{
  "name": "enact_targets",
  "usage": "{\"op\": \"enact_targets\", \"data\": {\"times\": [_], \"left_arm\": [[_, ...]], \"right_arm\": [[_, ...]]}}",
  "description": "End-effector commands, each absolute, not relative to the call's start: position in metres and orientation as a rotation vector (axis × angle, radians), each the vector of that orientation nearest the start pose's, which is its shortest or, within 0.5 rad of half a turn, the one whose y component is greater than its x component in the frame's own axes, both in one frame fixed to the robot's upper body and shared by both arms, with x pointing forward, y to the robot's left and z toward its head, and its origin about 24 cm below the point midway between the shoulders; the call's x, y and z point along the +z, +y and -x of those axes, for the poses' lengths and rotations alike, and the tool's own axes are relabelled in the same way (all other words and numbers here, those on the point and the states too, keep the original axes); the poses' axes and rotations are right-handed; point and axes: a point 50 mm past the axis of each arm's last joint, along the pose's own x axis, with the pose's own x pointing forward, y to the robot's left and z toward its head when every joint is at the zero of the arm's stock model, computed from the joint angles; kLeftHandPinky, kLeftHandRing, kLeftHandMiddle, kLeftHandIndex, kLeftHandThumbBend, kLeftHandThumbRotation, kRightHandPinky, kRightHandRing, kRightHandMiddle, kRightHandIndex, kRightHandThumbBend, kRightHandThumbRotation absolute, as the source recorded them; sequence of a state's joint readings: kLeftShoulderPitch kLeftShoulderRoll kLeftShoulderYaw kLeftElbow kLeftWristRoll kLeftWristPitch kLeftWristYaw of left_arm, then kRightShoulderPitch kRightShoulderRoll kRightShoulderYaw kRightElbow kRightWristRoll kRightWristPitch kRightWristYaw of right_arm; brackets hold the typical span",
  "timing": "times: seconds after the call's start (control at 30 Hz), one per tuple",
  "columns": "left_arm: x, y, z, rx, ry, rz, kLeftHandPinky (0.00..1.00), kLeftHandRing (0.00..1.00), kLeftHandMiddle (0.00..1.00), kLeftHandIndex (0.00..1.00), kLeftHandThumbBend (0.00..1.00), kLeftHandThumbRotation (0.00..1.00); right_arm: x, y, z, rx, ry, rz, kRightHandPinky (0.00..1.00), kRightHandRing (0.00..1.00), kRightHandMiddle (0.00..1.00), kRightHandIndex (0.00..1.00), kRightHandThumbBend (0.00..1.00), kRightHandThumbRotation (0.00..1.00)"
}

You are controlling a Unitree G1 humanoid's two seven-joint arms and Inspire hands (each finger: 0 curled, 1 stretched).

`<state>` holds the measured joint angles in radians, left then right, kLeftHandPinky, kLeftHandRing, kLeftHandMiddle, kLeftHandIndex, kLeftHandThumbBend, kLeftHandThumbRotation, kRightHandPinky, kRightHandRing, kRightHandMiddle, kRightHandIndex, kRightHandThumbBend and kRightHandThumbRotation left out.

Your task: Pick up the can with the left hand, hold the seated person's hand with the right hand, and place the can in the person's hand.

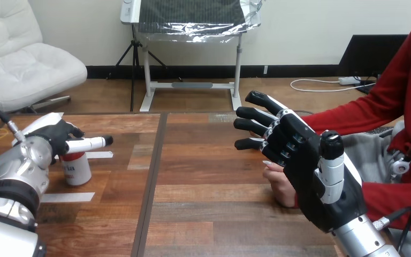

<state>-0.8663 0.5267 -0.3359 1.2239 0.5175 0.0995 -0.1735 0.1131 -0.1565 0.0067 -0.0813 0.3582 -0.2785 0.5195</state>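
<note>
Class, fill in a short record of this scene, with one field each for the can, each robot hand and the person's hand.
can: upright on the table, at the view's left
left hand: at the can's top; grip unclear
right hand: open, fingers straight, in front of the person's hand
person's hand: low by the table, partly hidden behind the right hand; contact unclear

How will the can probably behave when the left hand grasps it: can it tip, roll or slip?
The can stands upright and is taller than wide, so a sideways nudge from the left hand near its top could tip it. Once on its side, its round body would likely roll across the table. Its smooth wall may be slippery.
</note>
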Motion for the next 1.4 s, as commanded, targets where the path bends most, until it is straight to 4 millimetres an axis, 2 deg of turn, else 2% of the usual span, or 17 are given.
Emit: {"op": "enact_targets", "data": {"times": [0.0, 1.13, 1.23, 1.33, 1.37], "left_arm": [[0.103, 0.271, -0.384, -0.046, 0.478, -1.171, 0.72, 0.82, 0.86, 0.85, 0.66, 0.76], [0.125, 0.268, -0.389, 0.033, 0.373, -1.172, 0.62, 0.77, 0.82, 0.83, 0.72, 0.75], [0.126, 0.267, -0.389, 0.057, 0.356, -1.173, 0.63, 0.78, 0.83, 0.84, 0.74, 0.74], [0.128, 0.267, -0.389, 0.08, 0.335, -1.174, 0.67, 0.81, 0.86, 0.86, 0.74, 0.73], [0.128, 0.267, -0.389, 0.087, 0.327, -1.175, 0.72, 0.85, 0.89, 0.88, 0.74, 0.72]], "right_arm": [[0.089, -0.16, -0.229, 0.476, -0.405, -0.127, 0.72, 0.83, 0.84, 0.88, 0.95, 1.0], [0.088, -0.16, -0.23, 0.463, -0.394, -0.126, 0.74, 0.84, 0.84, 0.88, 0.94, 1.0], [0.088, -0.161, -0.23, 0.462, -0.393, -0.127, 0.74, 0.84, 0.84, 0.88, 0.94, 1.0], [0.088, -0.161, -0.23, 0.462, -0.394, -0.126, 0.74, 0.84, 0.84, 0.89, 0.94, 1.0], [0.088, -0.161, -0.23, 0.463, -0.394, -0.126, 0.74, 0.84, 0.84, 0.89, 0.94, 1.0]]}}
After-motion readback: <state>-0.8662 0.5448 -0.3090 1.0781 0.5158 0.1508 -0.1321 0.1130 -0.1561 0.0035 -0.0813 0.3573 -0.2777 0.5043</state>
